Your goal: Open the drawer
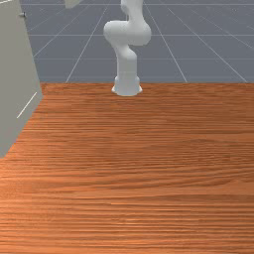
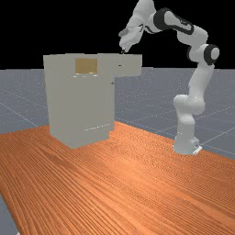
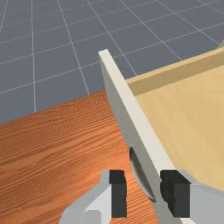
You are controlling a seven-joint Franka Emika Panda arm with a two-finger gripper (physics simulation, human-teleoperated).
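In the far view the gripper point(image 2: 123, 49) is at the top edge of the pulled-out drawer point(image 2: 129, 65), which juts from the pale grey cabinet point(image 2: 78, 103) toward the arm. In the wrist view the gripper point(image 3: 143, 193) stands open, with its fingers on either side of the drawer's front panel point(image 3: 127, 109). One finger is over the drawer's tan inside point(image 3: 188, 105), the other outside, beyond the curved handle point(image 3: 141, 175). A gap shows between that outer finger and the handle. Whether the inner finger touches the panel, I cannot tell.
The cabinet point(image 1: 17, 74) stands at the front view's left, with a pale piece point(image 1: 73, 2) jutting out at the top. The arm's base point(image 1: 127, 87) is at the far edge of the wooden table point(image 1: 149, 168).
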